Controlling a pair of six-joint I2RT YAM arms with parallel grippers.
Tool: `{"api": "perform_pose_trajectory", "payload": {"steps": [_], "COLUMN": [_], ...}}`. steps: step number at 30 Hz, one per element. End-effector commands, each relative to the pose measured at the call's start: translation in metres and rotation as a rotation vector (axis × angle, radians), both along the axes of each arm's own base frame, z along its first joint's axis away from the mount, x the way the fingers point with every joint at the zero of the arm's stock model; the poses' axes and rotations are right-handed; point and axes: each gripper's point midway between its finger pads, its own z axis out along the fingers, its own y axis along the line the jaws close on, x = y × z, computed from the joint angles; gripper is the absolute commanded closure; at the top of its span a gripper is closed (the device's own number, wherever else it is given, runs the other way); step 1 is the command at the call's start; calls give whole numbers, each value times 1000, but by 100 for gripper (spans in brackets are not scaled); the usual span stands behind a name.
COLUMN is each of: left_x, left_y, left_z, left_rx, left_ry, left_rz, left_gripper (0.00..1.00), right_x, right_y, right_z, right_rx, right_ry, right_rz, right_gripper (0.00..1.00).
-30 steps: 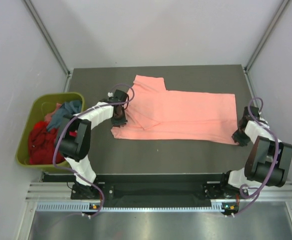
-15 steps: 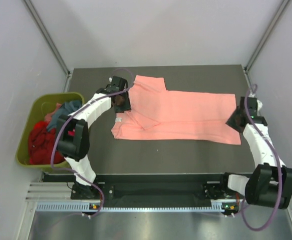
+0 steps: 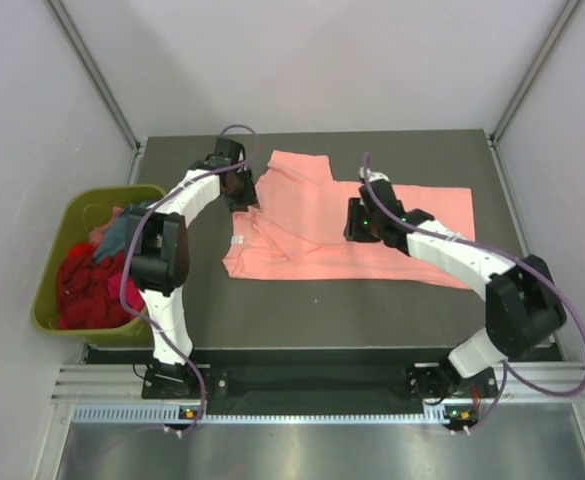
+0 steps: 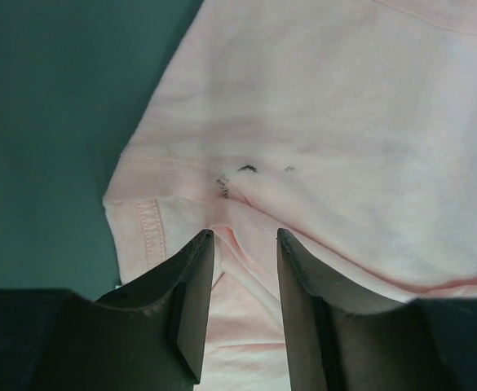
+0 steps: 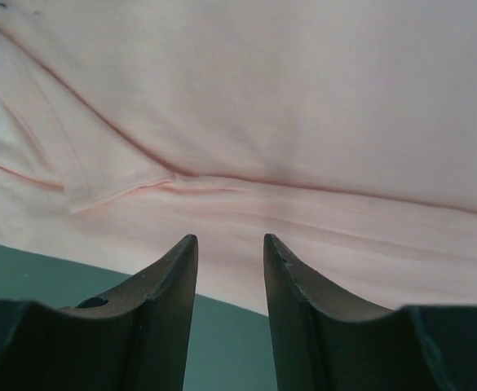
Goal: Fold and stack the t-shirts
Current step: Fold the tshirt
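Right now the salmon-pink t-shirt point(image 3: 302, 215) lies flat mid-frame with its long axis running left to right, the left gripper point(image 3: 238, 190) hovering open-jawed at its upper-left edge and the right gripper point(image 3: 357, 222) poised, jaws parted and empty, over its middle.

High rear overhead, wrist views close, sharing pink t-shirt point(image 3: 302, 215)

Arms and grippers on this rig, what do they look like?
Left arm and right arm: white links, black joint housings, a purple cable looped along each. Left gripper and right gripper: black bodies, two dark, tapered, wedge-shaped fingers.
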Motion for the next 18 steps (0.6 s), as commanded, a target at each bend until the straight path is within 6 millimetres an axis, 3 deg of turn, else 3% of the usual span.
{"api": "perform_pose_trajectory", "payload": {"steps": [1, 7, 9, 13, 18], "left_x": [4, 5, 7, 14, 25], "left_y": [-9, -11, -14, -17, -28], "left_z": [-3, -18, -19, -16, -4], "left_rx": [-17, -25, -37, -54, -96], "left_ry": [6, 25, 21, 4, -47], "left_rz": [-54, -62, -68, -77, -122], "left_gripper": [59, 62, 71, 97, 100], "right_x": [25, 31, 28, 24, 20], "right_y": [42, 84, 104, 118, 134], "right_z": [25, 11, 2, -2, -3], "right_rx": [41, 47, 44, 25, 12], "right_ry": [-98, -94, -104, -125, -160], "right_rz": [33, 130, 200, 243, 286], "right_gripper": [62, 62, 62, 62, 62]}}
